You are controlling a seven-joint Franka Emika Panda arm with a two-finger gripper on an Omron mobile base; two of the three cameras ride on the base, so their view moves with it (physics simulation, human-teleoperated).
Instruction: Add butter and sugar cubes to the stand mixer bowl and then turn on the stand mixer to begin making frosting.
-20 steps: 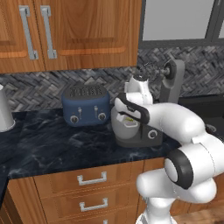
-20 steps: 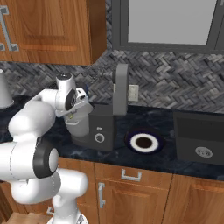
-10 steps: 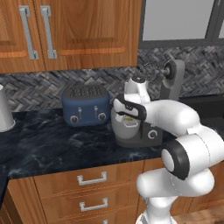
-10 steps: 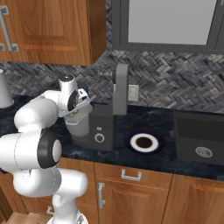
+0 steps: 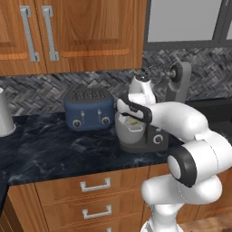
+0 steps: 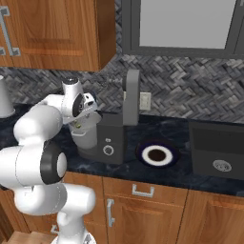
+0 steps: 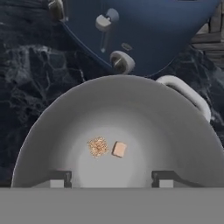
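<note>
In the hand view I look straight down into the stand mixer bowl (image 7: 175, 131), a pale grey bowl with a side handle. On its bottom lies one tan sugar cube (image 7: 119, 148), and beside it a golden speckled crumbly lump (image 7: 98, 146); whether that lump is sugar or butter I cannot tell. My gripper (image 7: 111, 179) hangs just above the bowl, open and holding nothing. From the base views the gripper (image 5: 131, 118) (image 6: 84, 121) hovers over the bowl (image 5: 129, 136) (image 6: 86, 139), which sits on the dark grey stand mixer (image 5: 176, 86) (image 6: 125, 119) with its head tilted up.
A navy toaster (image 5: 88, 108) (image 7: 144, 35) stands close to the bowl's left. A pale vessel (image 5: 4, 115) is at the counter's far left. Right of the mixer lie a dark plate with a white ring (image 6: 156, 155) and a sink (image 6: 217, 147). Wooden cabinets hang overhead.
The hand stays over the bowl almost unchanged. Only the arm's elbow has shifted slightly.
</note>
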